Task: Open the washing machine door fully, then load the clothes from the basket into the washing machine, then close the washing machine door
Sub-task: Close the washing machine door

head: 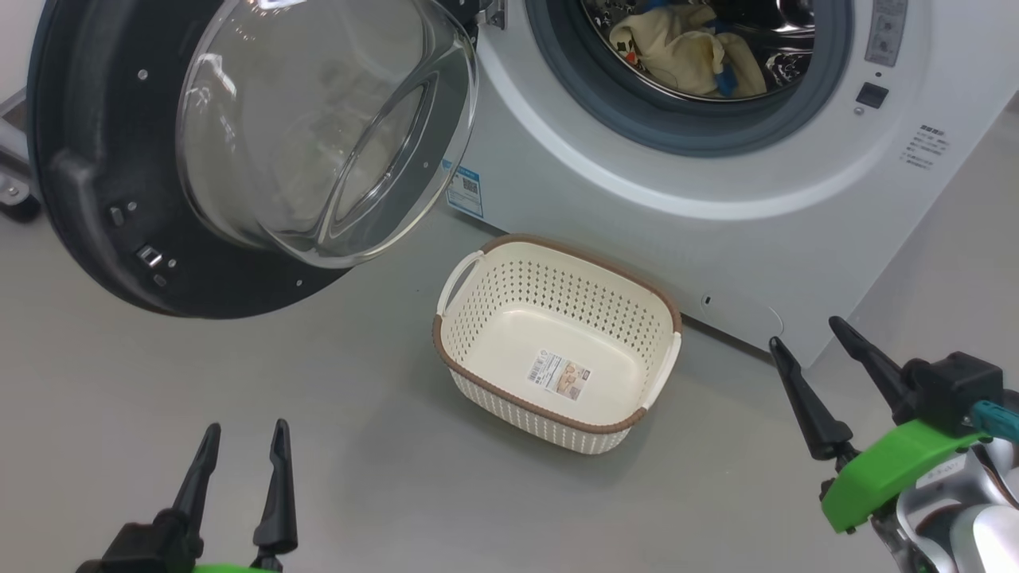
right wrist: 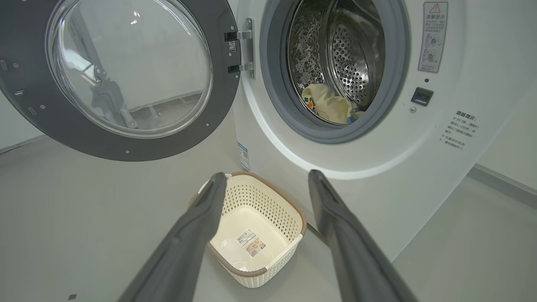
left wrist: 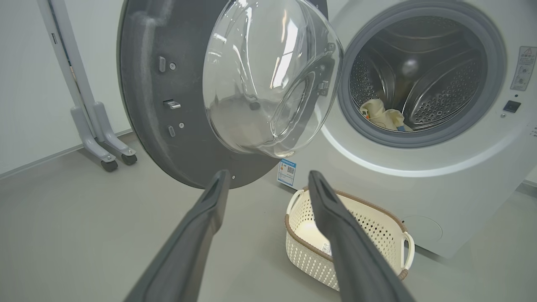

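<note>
The left gripper (head: 245,430) sits low on the left. Its fingers point up, spread apart, and hold nothing. The right gripper (head: 806,333) is on the right and leans to the left. Its fingers are spread and empty too, near the washing machine (head: 637,223). The washing machine door (head: 80,199) hangs wide open. The clothes (head: 685,52) lie inside the drum. The basket (head: 509,406) sits on the grey floor (head: 239,382) between the grippers, just in front of the machine.

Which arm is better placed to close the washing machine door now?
The left, probably. The washing machine door stands open on the robot's left, and the open, empty left gripper points toward it; the right gripper sits across the basket from it.
</note>
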